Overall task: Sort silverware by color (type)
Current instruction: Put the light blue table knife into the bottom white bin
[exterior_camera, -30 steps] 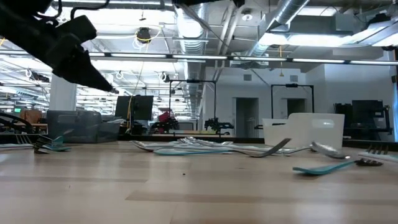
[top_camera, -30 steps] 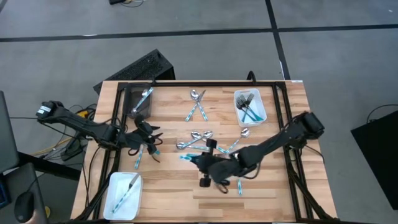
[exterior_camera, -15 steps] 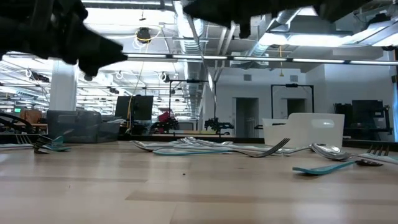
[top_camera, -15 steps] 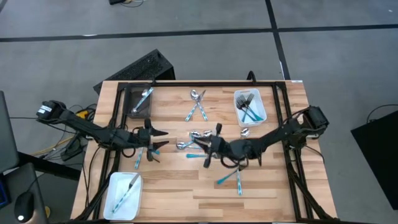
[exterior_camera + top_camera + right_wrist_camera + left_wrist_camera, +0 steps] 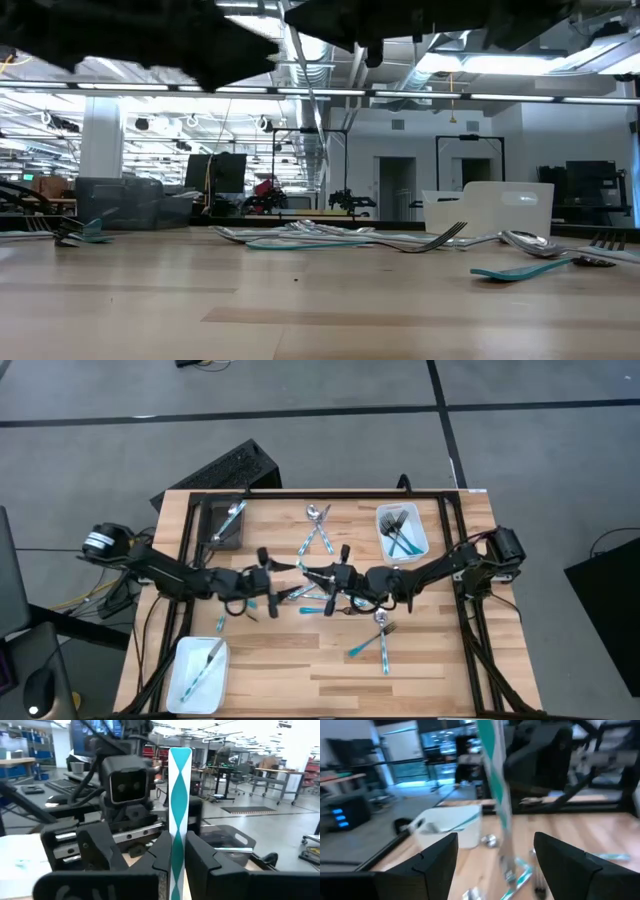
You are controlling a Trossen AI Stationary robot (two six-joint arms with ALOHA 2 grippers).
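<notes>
My right gripper (image 5: pixel 322 576) is above the table's middle, shut on one piece of silverware with a teal handle (image 5: pixel 178 795). The piece stands about upright, and its head is hidden in the right wrist view. My left gripper (image 5: pixel 288 568) faces it from the table's left side, open. The held piece (image 5: pixel 496 785) shows between its spread fingers (image 5: pixel 436 865), apart from both. More silverware lies loose on the wood: spoons (image 5: pixel 318 526) at the far middle, pieces (image 5: pixel 312 600) under the grippers, and forks (image 5: pixel 372 646) nearer the front. My right gripper pinches the teal handle (image 5: pixel 178 851) between its two fingers, partway along it. The fingers come about level from the table's right side. The handle's free end (image 5: pixel 179 755) stands up above the fingers, and the piece is lifted clear of the table.
A white tray (image 5: pixel 403 532) with forks stands at the far right. A dark bin (image 5: pixel 224 526) with a piece in it stands at the far left. A white tray (image 5: pixel 200 672) with a knife sits at the near left corner. One more piece (image 5: pixel 220 623) lies left of the middle.
My right gripper has risen and gone from the near middle toward the far edge, to the table's middle. My left gripper has gone toward the table's right edge, so the two grippers now face each other closely.
</notes>
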